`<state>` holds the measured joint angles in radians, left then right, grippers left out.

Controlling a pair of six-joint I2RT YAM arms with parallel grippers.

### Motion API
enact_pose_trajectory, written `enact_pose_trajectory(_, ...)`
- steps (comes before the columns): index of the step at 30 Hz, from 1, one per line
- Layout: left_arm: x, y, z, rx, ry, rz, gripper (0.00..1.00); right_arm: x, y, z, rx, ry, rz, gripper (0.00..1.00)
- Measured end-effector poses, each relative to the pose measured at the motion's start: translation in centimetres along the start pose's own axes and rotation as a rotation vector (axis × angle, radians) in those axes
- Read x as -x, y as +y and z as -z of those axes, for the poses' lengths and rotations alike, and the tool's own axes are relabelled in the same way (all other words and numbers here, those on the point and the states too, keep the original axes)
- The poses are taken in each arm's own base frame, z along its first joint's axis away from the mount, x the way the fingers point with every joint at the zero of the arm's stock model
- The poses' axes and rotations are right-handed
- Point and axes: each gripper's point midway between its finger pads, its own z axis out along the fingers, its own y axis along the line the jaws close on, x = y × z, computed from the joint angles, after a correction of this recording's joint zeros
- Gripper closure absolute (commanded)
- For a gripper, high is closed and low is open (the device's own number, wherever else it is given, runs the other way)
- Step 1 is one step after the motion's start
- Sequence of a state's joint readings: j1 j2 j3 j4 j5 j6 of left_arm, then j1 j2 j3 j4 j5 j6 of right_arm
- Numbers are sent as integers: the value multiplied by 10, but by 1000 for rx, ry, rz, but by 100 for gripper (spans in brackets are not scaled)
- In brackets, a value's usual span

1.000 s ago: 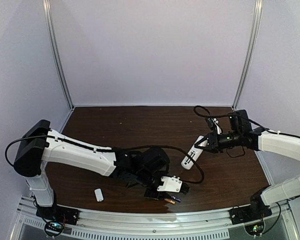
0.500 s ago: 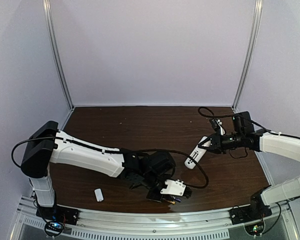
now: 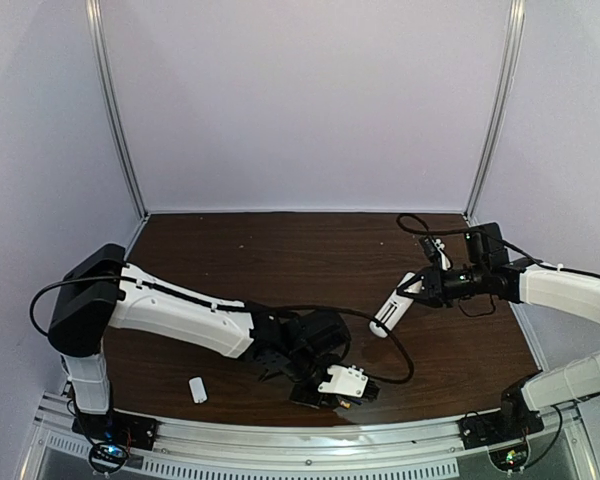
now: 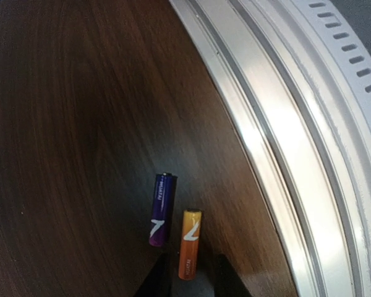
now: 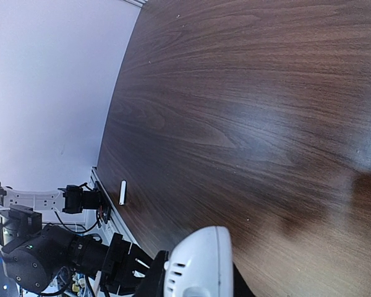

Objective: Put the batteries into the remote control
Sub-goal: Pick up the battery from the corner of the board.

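Note:
The orange battery [image 4: 189,252] and the purple-blue battery [image 4: 160,209] lie side by side on the dark table, close to its near metal edge. My left gripper [image 4: 188,275] is open and low over them. Its fingertips [image 4: 158,275] straddle the near end of the orange battery with a gap on each side. In the top view the left gripper [image 3: 352,393] hides the batteries. My right gripper [image 3: 420,287] is shut on one end of the white remote control [image 3: 390,313] and holds it tilted above the table at the right. The remote control fills the bottom of the right wrist view [image 5: 198,266].
A small plain white rectangular piece [image 3: 197,389] lies near the front left edge; it also shows in the right wrist view [image 5: 123,192]. The metal rail [image 4: 284,154] runs along the table's near edge, just beside the batteries. Purple walls enclose the table.
My left gripper has moved toward the near edge and down over the batteries. My right gripper has drawn the remote control slightly to the right.

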<state>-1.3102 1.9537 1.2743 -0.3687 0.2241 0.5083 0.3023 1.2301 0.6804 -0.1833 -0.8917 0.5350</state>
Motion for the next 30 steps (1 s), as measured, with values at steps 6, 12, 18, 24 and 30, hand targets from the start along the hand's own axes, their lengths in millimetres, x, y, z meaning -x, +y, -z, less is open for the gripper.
enact_pose_trajectory(6, -3, 0, -3, 1, 12, -2, 78, -1, 0, 0, 1, 1, -12, 100)
enact_pose_trajectory(12, -7, -1, -7, -3, 23, -4, 78, -1, -1, 0, 2, 2, -17, 100)
enact_pose_trajectory(18, -17, -3, -17, -12, 54, 1, 80, 1, 2, 0, 12, -5, -8, 100)
enact_pose_trajectory(24, -18, -3, -18, -11, 57, -7, 89, 1, 1, 0, 14, -6, -8, 100)
enact_pose_trajectory(30, -16, -7, -18, -16, 57, -10, 100, -1, 0, -1, 12, -3, -12, 100)
